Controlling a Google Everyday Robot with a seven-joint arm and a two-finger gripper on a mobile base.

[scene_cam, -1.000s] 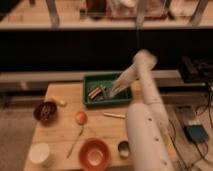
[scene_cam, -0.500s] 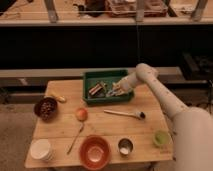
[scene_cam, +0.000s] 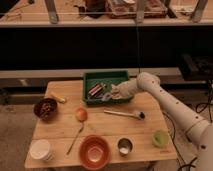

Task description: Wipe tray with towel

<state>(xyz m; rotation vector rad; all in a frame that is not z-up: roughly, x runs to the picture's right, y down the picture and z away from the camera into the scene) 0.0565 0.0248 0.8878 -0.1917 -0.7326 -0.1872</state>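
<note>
Towel [scene_cam: 108,96] lies in the tray [scene_cam: 103,75]; gripper [scene_cam: 116,92] sits just beside it.

One table [scene_cam: 102,129]. One tray [scene_cam: 106,76]. One towel [scene_cam: 108,96]. One gripper [scene_cam: 117,93], inside tray by towel. Two bowls: dark bowl [scene_cam: 46,108], orange bowl [scene_cam: 95,151]. Three cups: white cup [scene_cam: 40,149], metal cup [scene_cam: 124,146], green cup [scene_cam: 160,138]. One spoon [scene_cam: 75,140]. One long utensil [scene_cam: 122,113]. One orange fruit [scene_cam: 81,114].

Dim, warm amber light, dark surroundings
</note>
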